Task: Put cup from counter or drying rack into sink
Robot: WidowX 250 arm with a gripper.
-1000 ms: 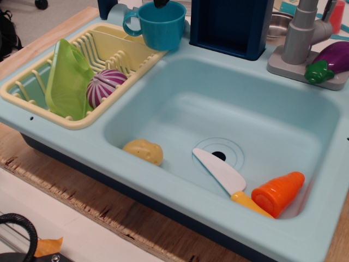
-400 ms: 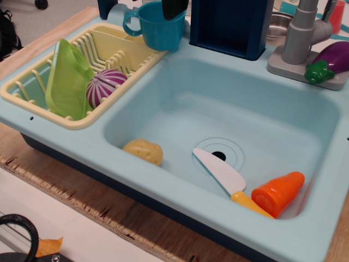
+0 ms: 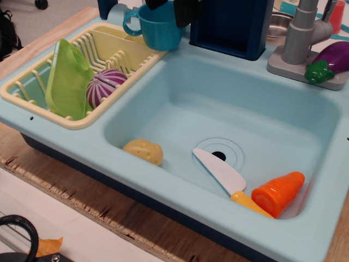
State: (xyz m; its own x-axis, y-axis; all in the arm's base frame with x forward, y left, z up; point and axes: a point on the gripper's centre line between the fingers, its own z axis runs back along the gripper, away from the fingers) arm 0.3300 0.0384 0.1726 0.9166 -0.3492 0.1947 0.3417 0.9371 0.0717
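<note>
The teal-blue cup [image 3: 157, 33] stands upright on the aqua counter [image 3: 180, 49] at the back, by the far corner of the pale yellow drying rack [image 3: 82, 117], handle to the left. My gripper [image 3: 170, 7] comes down from the top edge, open. One black finger is over the cup's mouth and the other is against the outside of its right wall. The rest of the gripper is cut off by the frame. The sink [image 3: 180, 103] lies in front of the cup, drain hole [image 3: 218, 155] near its middle.
The rack holds a lime-green plate [image 3: 65, 79] and a purple-striped onion [image 3: 104, 86]. In the sink lie a potato [image 3: 144, 151], a toy knife [image 3: 224, 177] and an orange carrot [image 3: 278, 192]. A dark blue block [image 3: 232, 24], grey faucet [image 3: 302, 35] and eggplant [image 3: 330, 61] stand behind.
The gripper has come down from just above the cup and now stands with its fingers at the cup's rim, one on the right side. The cup has not moved.
</note>
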